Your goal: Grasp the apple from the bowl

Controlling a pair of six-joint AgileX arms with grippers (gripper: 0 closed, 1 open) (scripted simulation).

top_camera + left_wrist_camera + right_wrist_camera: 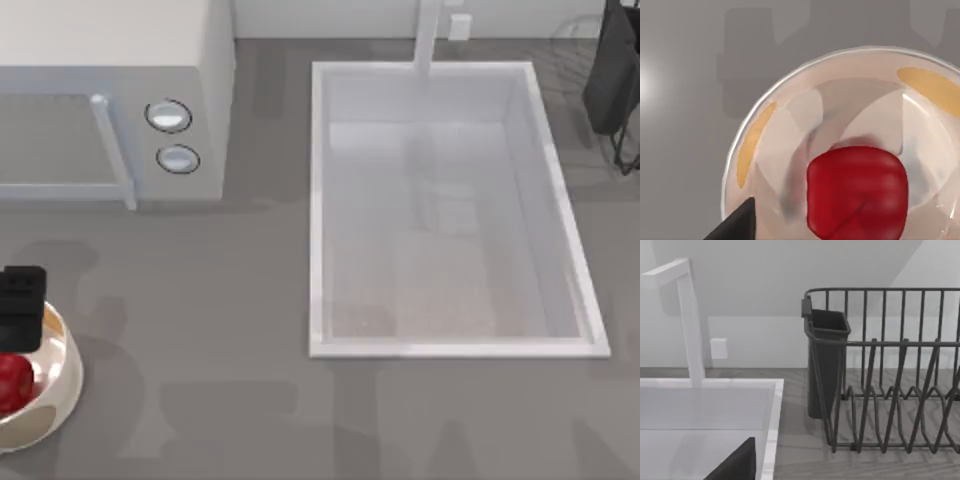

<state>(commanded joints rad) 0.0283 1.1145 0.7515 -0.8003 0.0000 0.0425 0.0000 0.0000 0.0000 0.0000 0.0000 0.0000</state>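
The cream-white bowl [66, 372] sits at the table's front left corner, partly cut by the top view's left edge. Inside it lies the deep-red apple [12, 382]. My left gripper [22, 302] hovers over the bowl's rear rim, a little behind the apple, and is open with nothing in it. In the left wrist view the apple [857, 192] rests low in the bowl [790, 125], with orange-yellow patches on the inner wall. One dark fingertip [739, 224] sits beside the bowl's wall, apart from the apple. A dark fingertip [739, 464] of the parked right arm shows over the sink's edge.
A white microwave [110, 100] stands at the back left. A deep white sink [445, 210] with a faucet [687, 320] takes up the middle and right. A black dish rack [880, 375] with a cutlery holder stands at the back right. Bare grey counter lies between bowl and sink.
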